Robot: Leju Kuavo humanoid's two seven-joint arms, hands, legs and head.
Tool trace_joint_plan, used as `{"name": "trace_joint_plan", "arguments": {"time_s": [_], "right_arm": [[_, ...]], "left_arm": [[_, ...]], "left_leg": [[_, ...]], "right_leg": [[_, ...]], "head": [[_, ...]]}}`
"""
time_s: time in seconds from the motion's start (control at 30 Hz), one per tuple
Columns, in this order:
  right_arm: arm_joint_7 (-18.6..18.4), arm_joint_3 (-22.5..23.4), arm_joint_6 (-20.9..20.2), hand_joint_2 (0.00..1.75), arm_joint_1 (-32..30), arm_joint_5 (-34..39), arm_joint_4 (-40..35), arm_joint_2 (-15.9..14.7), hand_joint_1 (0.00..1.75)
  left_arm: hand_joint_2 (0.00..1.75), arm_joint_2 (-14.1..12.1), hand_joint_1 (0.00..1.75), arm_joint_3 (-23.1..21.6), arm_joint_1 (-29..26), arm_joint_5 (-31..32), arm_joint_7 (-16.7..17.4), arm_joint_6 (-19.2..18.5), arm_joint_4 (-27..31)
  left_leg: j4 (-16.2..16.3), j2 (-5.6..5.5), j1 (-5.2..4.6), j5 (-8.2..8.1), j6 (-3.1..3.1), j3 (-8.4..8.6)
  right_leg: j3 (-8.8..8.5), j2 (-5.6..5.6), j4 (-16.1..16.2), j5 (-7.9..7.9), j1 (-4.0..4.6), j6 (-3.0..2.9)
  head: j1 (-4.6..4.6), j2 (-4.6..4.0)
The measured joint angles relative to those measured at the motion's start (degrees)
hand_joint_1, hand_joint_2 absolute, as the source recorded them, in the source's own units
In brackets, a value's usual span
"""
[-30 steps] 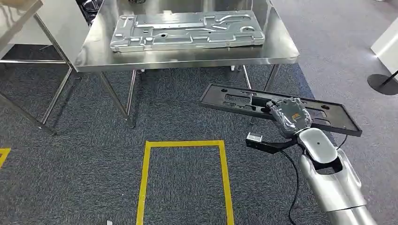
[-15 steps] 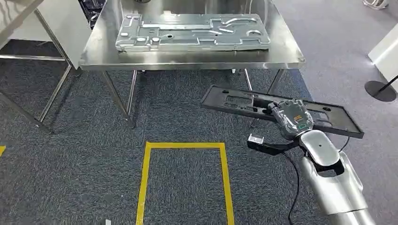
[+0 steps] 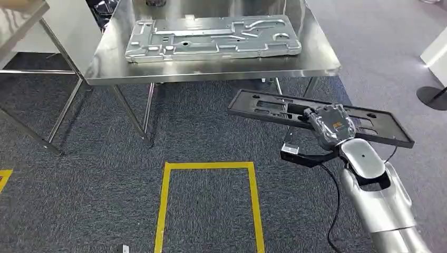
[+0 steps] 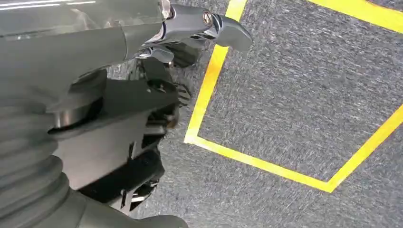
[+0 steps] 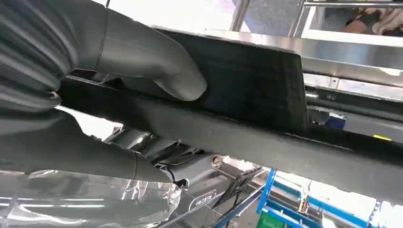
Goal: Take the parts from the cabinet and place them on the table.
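A long black plastic panel (image 3: 263,110) with cut-outs hangs level above the carpet, just in front of the steel table (image 3: 211,75). My right hand (image 3: 331,125) grips it near the middle of its near edge. In the right wrist view the thumb (image 5: 142,52) presses on the black panel (image 5: 252,90), with the fingers under it. A silver stamped metal panel (image 3: 211,36) lies flat on the table top. My left hand (image 4: 119,95) hangs above the carpet with nothing in it.
A yellow tape rectangle (image 3: 208,200) marks the carpet below me. A second steel table (image 3: 21,21) stands at the far left. A round black stand base (image 3: 432,97) and a white block (image 3: 437,52) sit at the right edge.
The whole view has shifted slightly, so the camera moved. The black panel stays in my right hand, now a little higher and further right in the picture.
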State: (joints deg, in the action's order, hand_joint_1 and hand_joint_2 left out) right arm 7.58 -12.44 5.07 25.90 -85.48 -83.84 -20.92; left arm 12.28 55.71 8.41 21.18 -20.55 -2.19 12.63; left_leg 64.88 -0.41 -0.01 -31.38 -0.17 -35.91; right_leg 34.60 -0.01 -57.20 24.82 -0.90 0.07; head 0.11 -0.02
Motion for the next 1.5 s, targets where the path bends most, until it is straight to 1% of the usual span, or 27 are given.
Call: {"name": "trace_joint_plan", "arguments": {"time_s": [0.07, 0.1, 0.13, 0.23, 0.3, 0.4, 0.47, 0.57, 0.6, 0.63, 0.67, 0.73, 0.77, 0.8, 0.9, 0.97, 1.0, 1.07, 1.1, 1.13, 1.2, 1.27, 1.3, 1.37, 1.43, 1.47, 1.5], "right_arm": [[0.0, -0.2, -0.04, 1.75, 0.01, 0.0, 0.11, 0.0, 1.75], [0.02, -0.39, -0.07, 1.75, 0.0, 0.0, 0.33, 0.02, 1.75], [0.0, -0.53, -0.11, 1.75, 0.0, 0.0, 0.44, 0.02, 1.75], [-0.02, -0.7, -0.11, 1.75, -0.01, 0.0, 0.46, 0.02, 1.75], [0.02, -0.77, -0.09, 1.75, 0.16, 0.18, 0.55, 0.02, 1.75], [0.26, -1.09, -0.07, 1.75, 0.38, 0.24, 0.85, 0.02, 1.75], [0.33, -1.09, -0.04, 1.75, 0.68, 0.26, 0.9, 0.02, 1.75], [0.33, -1.2, -0.04, 1.75, 1.2, 0.28, 1.29, 0.02, 1.75], [0.35, -1.36, -0.04, 1.75, 1.14, 0.28, 1.49, 0.02, 1.75], [0.42, -1.49, -0.04, 1.75, 1.15, 0.28, 1.68, 0.02, 1.75], [0.52, -1.58, -0.04, 1.75, 1.21, 0.28, 1.9, 0.02, 1.75], [0.7, -1.57, -0.02, 1.75, 1.75, 0.37, 1.95, 0.0, 1.75], [0.72, -1.62, -0.04, 1.75, 2.33, 0.52, 2.03, 0.0, 1.75], [0.77, -1.75, -0.15, 1.75, 2.98, 0.59, 2.16, 0.0, 1.75], [0.74, -1.82, -0.31, 1.75, 3.32, 0.72, 2.3, 0.0, 1.75], [0.74, -1.86, -0.42, 1.75, 3.42, 0.77, 2.29, 0.0, 1.75], [0.74, -1.86, -0.48, 1.75, 3.56, 0.79, 2.32, 0.0, 1.75], [0.74, -1.92, -0.57, 1.75, 3.62, 0.9, 2.34, 0.0, 1.75], [0.7, -1.95, -0.7, 1.75, 3.57, 0.9, 2.36, 0.0, 1.75], [0.65, -2.05, -0.74, 1.75, 3.48, 0.94, 2.36, 0.0, 1.75], [0.57, -2.12, -0.79, 1.75, 3.32, 0.98, 2.36, 0.0, 1.75], [0.48, -2.12, -0.79, 1.75, 3.23, 1.07, 2.34, 0.0, 1.75], [0.44, -2.12, -0.79, 1.75, 3.23, 1.07, 2.34, -0.02, 1.75], [0.35, -2.12, -0.79, 1.75, 3.07, 1.07, 2.34, -0.13, 1.75], [0.31, -2.12, -0.79, 1.75, 3.09, 1.09, 2.29, -0.26, 1.75], [0.22, -2.12, -0.74, 1.75, 2.96, 1.09, 2.19, -0.46, 1.75], [0.18, -2.12, -0.76, 1.75, 3.12, 1.14, 2.16, -0.59, 1.75]], "left_arm": [[1.75, -0.02, 0.0, 0.02, -0.08, 0.0, 0.0, 0.0, 0.0], [1.75, 0.0, 0.0, 0.02, -0.14, 0.0, 0.0, 0.0, 0.0], [1.75, 0.0, 0.0, 0.02, -0.14, 0.0, 0.0, 0.02, 0.0], [1.75, -0.02, 0.0, 0.0, -0.08, 0.0, 0.0, 0.02, 0.0], [1.75, -0.04, 0.0, 0.0, -0.07, 0.0, 0.0, 0.11, 0.0], [1.75, -0.07, 0.0, 0.04, -0.33, -0.09, 0.0, 0.15, 0.0], [1.75, 0.04, 0.0, 0.02, -0.35, -0.15, -0.02, 0.15, 0.0], [1.75, 0.02, 0.0, 0.04, -0.37, -0.17, -0.04, 0.15, 0.0], [1.75, 0.02, 0.0, 0.07, -0.44, -0.17, -0.04, 0.15, 0.0], [1.75, 0.02, 0.0, 0.07, -0.51, -0.17, -0.04, 0.15, 0.0], [1.75, 0.02, 0.0, 0.07, -0.51, -0.17, -0.04, 0.15, 0.0], [1.75, 0.04, 0.0, 0.07, -0.51, -0.22, -0.06, 0.15, 0.0], [1.75, 0.04, 0.0, 0.07, -0.49, -0.22, -0.07, 0.15, 0.0], [1.75, 0.07, 0.0, 0.07, -0.4, -0.24, -0.09, 0.15, 0.0], [1.75, 0.04, 0.0, 0.09, -0.38, -0.26, -0.11, 0.15, 0.0], [1.75, 0.02, 0.0, 0.07, -0.28, -0.26, -0.13, 0.15, 0.0], [1.75, 0.02, 0.0, 0.07, -0.27, -0.26, -0.11, 0.15, 0.0], [1.75, 0.02, 0.0, 0.07, -0.33, -0.24, -0.11, 0.15, 0.0], [1.75, 0.02, 0.0, 0.07, -0.38, -0.24, -0.11, 0.15, 0.0], [1.75, 0.02, 0.0, 0.07, -0.41, -0.24, -0.11, 0.15, 0.0], [1.75, 0.02, 0.0, 0.07, -0.41, -0.22, -0.11, 0.15, 0.0], [1.75, 0.0, 0.0, 0.07, -0.39, -0.22, -0.11, 0.15, 0.0], [1.75, -0.02, 0.0, 0.07, -0.33, -0.22, -0.11, 0.15, 0.0], [1.75, -0.02, 0.0, 0.07, -0.3, -0.22, -0.13, 0.15, 0.0], [1.75, 0.0, 0.0, 0.07, -0.31, -0.22, -0.13, 0.15, 0.0], [1.75, 0.02, 0.0, 0.04, -0.3, -0.22, -0.13, 0.15, 0.0], [1.75, 0.04, 0.0, 0.02, -0.24, -0.22, -0.13, 0.15, 0.0]], "left_leg": [[8.71, 0.01, 0.14, -3.29, -0.28, -4.46], [11.18, 0.02, 0.15, -3.46, -0.33, -5.99], [10.37, 0.02, 0.15, -2.14, -0.27, -5.92], [-2.86, 0.02, 0.14, 5.64, 0.47, -0.07], [-6.73, -0.02, -0.2, 5.42, 0.89, 1.71], [-6.77, -0.14, -0.33, 5.44, 1.83, 1.7], [-7.81, -0.12, 0.17, 5.87, 2.38, 2.46], [-7.75, -0.08, 0.11, 5.69, 2.77, 2.55], [-7.72, -0.08, 0.11, 5.6, 2.79, 2.56], [-7.69, -0.1, 0.11, 5.51, 2.76, 2.66], [-7.65, -0.17, 0.11, 5.35, 2.67, 2.85], [-7.37, -0.24, 0.14, 4.82, 2.31, 3.37], [-7.26, -0.24, 0.1, 4.56, 2.02, 3.31], [-6.85, -0.23, -0.32, 4.36, 1.68, 3.05], [-7.41, -0.16, -0.15, 4.24, 0.8, 3.35], [-5.92, -0.06, -0.1, 3.12, 0.05, 2.98], [-2.85, 0.01, -0.03, 1.37, -0.16, 1.59], [6.97, 0.02, 0.17, -2.92, -0.47, -3.4], [10.62, 0.03, 0.19, -3.8, -0.54, -5.45], [11.62, 0.03, 0.19, -3.12, -0.55, -6.38], [5.59, 0.03, 0.19, 1.47, -0.17, -4.04], [-4.77, 0.03, 0.11, 6.65, 0.67, 0.57], [-6.42, 0.01, -0.29, 5.81, 0.97, 1.52], [-6.58, -0.04, -0.29, 5.72, 1.25, 1.43], [-7.15, -0.09, -0.22, 5.9, 2.0, 1.68], [-7.53, -0.07, 0.05, 6.12, 2.27, 2.0], [-7.65, -0.04, 0.12, 6.07, 2.59, 2.1]], "right_leg": [[-0.1, -0.02, -0.03, 0.17, 0.15, -0.23], [-0.17, -0.01, -0.05, 0.26, 0.19, -0.24], [-0.34, 0.01, -0.06, 0.38, 0.2, -0.21], [-1.26, 0.1, -0.15, 1.01, 0.23, 0.11], [-1.23, 0.17, -0.38, 1.28, 0.56, 0.61], [-1.41, 0.09, 0.07, 1.21, 0.46, 1.66], [-0.99, 0.02, -1.45, 2.42, 0.26, 2.25], [5.69, 0.04, -14.26, 7.96, 0.0, 2.95], [7.62, 0.04, -17.38, 8.42, -0.06, 3.12], [8.08, 0.03, -17.43, 7.38, -0.19, 3.22], [7.16, 0.03, -14.84, 5.19, -0.33, 3.25], [2.56, -0.01, -4.6, -0.5, -0.45, 3.04], [1.2, -0.07, -1.07, -1.03, -0.43, 2.78], [0.86, -0.05, -0.23, -0.66, 0.01, 2.34], [0.96, 0.11, -0.46, -0.41, 0.21, 1.25], [0.34, 0.0, 0.09, -0.49, -0.31, 0.5], [0.22, -0.08, 0.08, -0.33, -0.28, 0.1], [0.04, -0.08, 0.06, -0.12, -0.06, -0.19], [-0.02, -0.07, 0.03, -0.03, 0.02, -0.27], [-0.17, -0.03, 0.02, 0.08, 0.09, -0.31], [-0.74, 0.13, 0.0, 0.46, 0.18, -0.16], [-1.58, 0.19, 0.0, 0.97, 0.29, 0.09], [-1.54, 0.23, -0.2, 1.22, 0.73, 0.45], [-1.4, 0.26, -0.09, 1.19, 0.46, 0.96], [-1.6, 0.2, 0.09, 1.31, 0.5, 1.72], [-1.48, 0.15, -0.57, 1.79, 0.16, 1.96], [-0.31, 0.17, -3.04, 3.44, 0.24, 2.13]], "head": [[0.0, 0.0], [-0.02, 0.02], [-0.02, 0.02], [-0.04, 0.02], [-0.02, 0.02], [0.05, 0.02], [0.31, 0.02], [0.42, 0.02], [0.44, 0.02], [0.44, 0.0], [0.44, 0.02], [0.44, 0.02], [0.46, 0.02], [0.42, 0.02], [0.31, 0.0], [0.31, 0.0], [0.07, 0.02], [0.11, 0.0], [0.07, 0.02], [0.11, 0.02], [0.07, 0.02], [0.07, 0.02], [0.2, 0.0], [0.18, 0.02], [0.09, 0.02], [0.18, 0.0], [0.4, 0.02]]}}
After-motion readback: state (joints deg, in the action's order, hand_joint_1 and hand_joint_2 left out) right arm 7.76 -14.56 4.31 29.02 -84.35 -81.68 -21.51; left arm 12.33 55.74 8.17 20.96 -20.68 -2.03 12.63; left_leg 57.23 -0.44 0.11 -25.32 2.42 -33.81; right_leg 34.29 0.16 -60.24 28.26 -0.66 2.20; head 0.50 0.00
